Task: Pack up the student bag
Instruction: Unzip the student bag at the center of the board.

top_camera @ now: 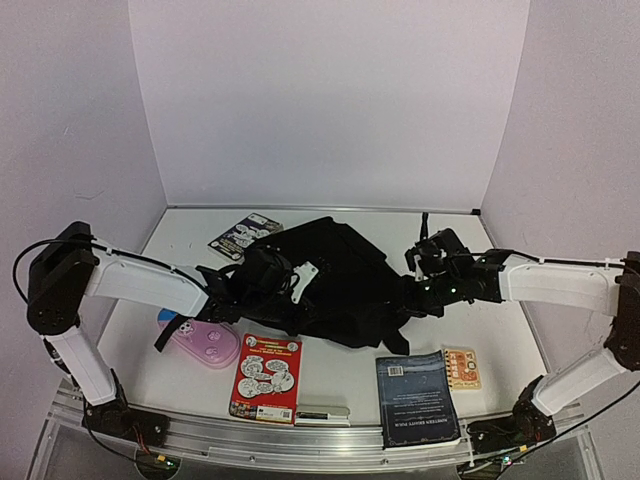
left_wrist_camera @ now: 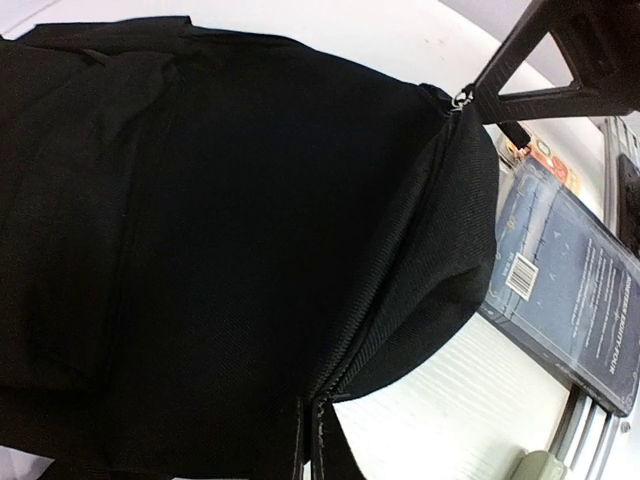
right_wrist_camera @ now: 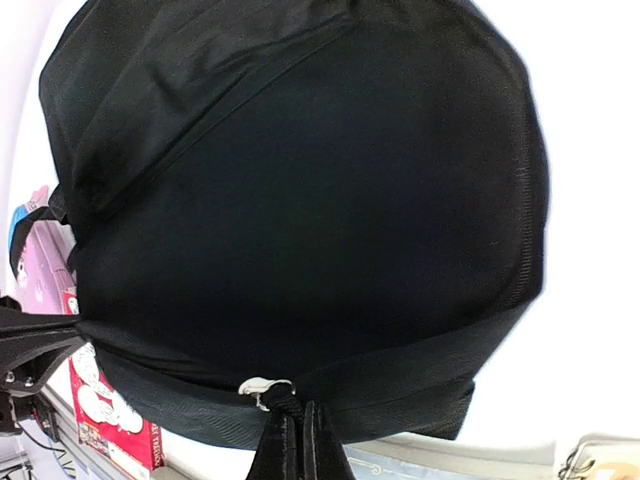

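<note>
The student bag (top_camera: 335,280), a large black backpack, lies in the middle of the table. It fills the left wrist view (left_wrist_camera: 220,220) and the right wrist view (right_wrist_camera: 300,200). My left gripper (top_camera: 285,285) is shut on the bag's fabric by the zipper seam (left_wrist_camera: 308,415). My right gripper (top_camera: 418,293) is shut on the black cord of the silver zipper pull (right_wrist_camera: 262,386), its fingertips (right_wrist_camera: 300,420) pressed together. The right gripper also shows in the left wrist view (left_wrist_camera: 560,50), at the bag's far end. The zipper line between the two grippers looks closed.
In front of the bag lie a pink pencil case (top_camera: 205,343), a red book (top_camera: 267,377), a marker (top_camera: 322,412), a dark blue book (top_camera: 417,398) and a small card (top_camera: 461,367). A comic booklet (top_camera: 245,236) lies behind the bag at the left.
</note>
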### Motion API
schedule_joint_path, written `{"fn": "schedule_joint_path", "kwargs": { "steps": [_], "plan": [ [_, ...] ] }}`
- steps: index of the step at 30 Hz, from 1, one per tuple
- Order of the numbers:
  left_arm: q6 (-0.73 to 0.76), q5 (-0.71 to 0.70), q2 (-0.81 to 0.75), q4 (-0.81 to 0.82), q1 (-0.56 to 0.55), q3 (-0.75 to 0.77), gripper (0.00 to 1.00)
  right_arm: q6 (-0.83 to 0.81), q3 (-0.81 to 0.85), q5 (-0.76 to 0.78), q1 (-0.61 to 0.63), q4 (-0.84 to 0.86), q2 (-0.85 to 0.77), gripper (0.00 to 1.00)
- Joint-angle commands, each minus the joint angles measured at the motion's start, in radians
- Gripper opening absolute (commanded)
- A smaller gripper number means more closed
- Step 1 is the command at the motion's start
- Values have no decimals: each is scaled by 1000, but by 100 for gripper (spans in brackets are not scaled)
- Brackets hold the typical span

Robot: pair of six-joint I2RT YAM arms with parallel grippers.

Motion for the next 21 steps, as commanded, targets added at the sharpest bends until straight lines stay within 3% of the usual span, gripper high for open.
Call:
{"fn": "schedule_joint_path", "kwargs": {
  "steps": [1, 6, 7, 10, 13, 16, 21],
  "plan": [
    [-53, -149, -80, -111, 13, -71, 0, -81, 8, 50, -99, -61, 23, 0],
    [-92, -92, -111, -140, 13, -33, 3, -140, 24, -126, -99, -38, 10, 0],
    [-102, -54, -110, -143, 13, -9, 8, -147, 21, -158, -98, -29, 0, 0],
    [-122, 36, -76, -182, 12, 115, 39, -149, -2, -249, -98, 24, -27, 0],
    [-115, 57, -23, -225, -4, 236, 58, -139, -7, -290, -98, 40, -31, 0],
    [-91, 78, 26, -228, -30, 321, 70, -134, -12, -294, -98, 45, -42, 0],
    [-77, 159, 141, -245, -49, 446, 80, -130, -19, -293, -99, 63, -54, 0]
  ]
}}
